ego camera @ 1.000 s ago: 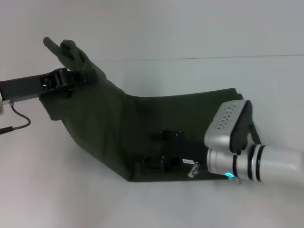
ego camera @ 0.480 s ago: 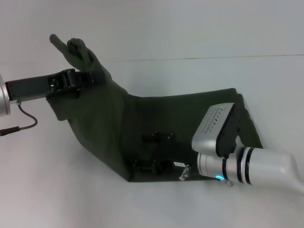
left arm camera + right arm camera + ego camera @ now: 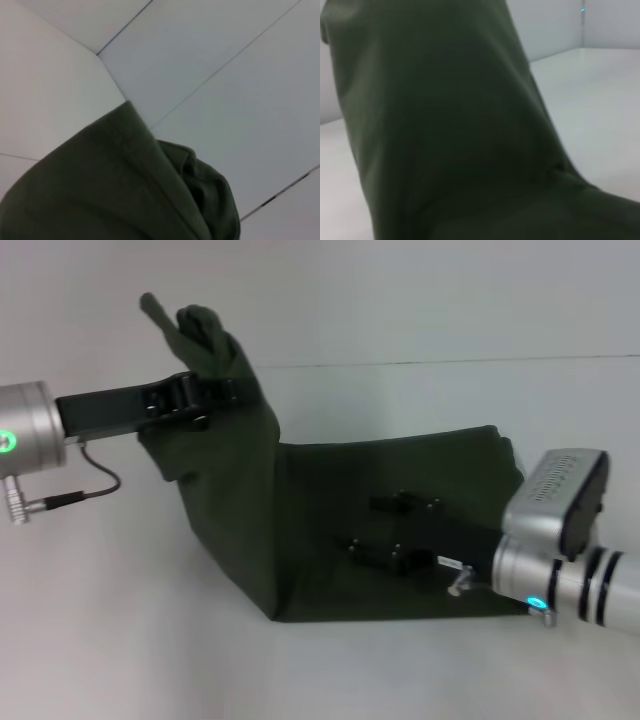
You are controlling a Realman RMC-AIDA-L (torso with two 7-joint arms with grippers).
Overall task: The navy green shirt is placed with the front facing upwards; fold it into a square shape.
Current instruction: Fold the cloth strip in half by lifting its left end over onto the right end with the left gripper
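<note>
Only the left [image 3: 205, 395] gripper seemingly grips shirt [image 3: 330, 490].

Plain white table [image 3: 120, 640] — pale wall [image 3: 420, 290]

Bare lab-like booth, plain white tabletop [image 3: 120, 640], white panelled walls [image 3: 210, 60]

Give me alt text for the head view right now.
The left gripper holds one end of the navy green shirt raised above the white table, its jaws shut on bunched cloth. The right gripper lies low over the flat part, near the front edge.
</note>
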